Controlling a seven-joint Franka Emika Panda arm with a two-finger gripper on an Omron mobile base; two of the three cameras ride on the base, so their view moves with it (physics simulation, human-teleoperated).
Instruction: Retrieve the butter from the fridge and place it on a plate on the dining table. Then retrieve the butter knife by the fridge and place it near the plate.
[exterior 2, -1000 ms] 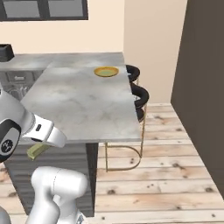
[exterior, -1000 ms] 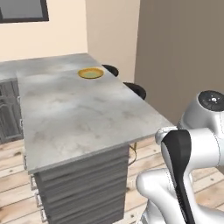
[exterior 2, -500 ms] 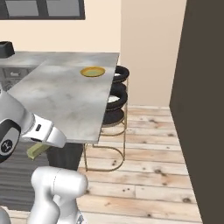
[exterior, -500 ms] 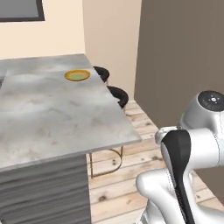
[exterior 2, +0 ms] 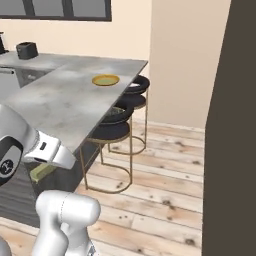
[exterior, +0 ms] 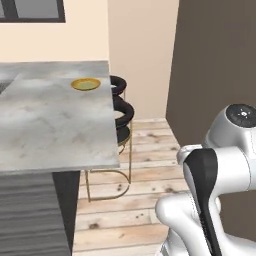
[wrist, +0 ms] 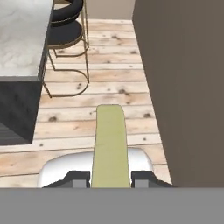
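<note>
Butter [wrist: 110, 144]: near end hidden btwn fingertips [wrist: 76, 179], only their tops show above the grey band. In right base view butter [exterior 2: 42, 171] mostly covered by the arm, just one end pokes out. Table [exterior: 45, 130] cut off at left edge. Stools [exterior 2: 112, 125] partly tucked under table top.

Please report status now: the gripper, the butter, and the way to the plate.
Gripper shut on butter, carried high over wood floor. Plate on dining table, bare. Stools stand along table edge.
</note>
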